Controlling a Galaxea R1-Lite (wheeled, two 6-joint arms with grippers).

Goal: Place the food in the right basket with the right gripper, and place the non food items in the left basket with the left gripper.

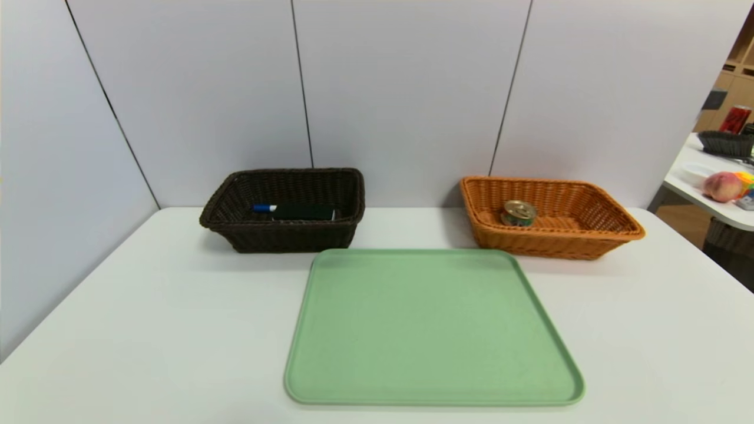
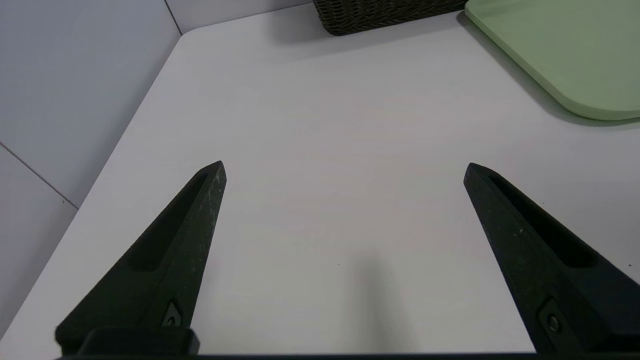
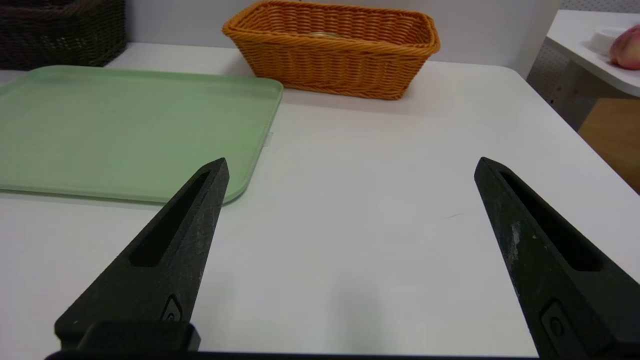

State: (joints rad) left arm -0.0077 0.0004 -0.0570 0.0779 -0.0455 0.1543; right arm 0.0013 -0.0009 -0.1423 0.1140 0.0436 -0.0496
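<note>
The small tin can (image 1: pixel 519 212) with its gold lid lies inside the orange-tan right basket (image 1: pixel 612 227), back right of the table. In the dark brown left basket (image 1: pixel 221 219) lie the blue-capped white marker (image 1: pixel 264 207) and the black eraser (image 1: pixel 303 212). Neither arm shows in the head view. My left gripper (image 2: pixel 345 167) hangs open over bare table on the left side, with a corner of the left basket (image 2: pixel 380 15) far ahead. My right gripper (image 3: pixel 351 164) stands open over bare table on the right side, with the right basket (image 3: pixel 340 65) farther ahead. Nothing is between either pair of fingers.
A green tray (image 1: pixel 412 271) with nothing on it lies in the middle of the white table (image 1: pixel 147 330). Grey wall panels close off the back and left. Off to the right stands a second table with a peach (image 1: pixel 722 186), a red can and another dark basket.
</note>
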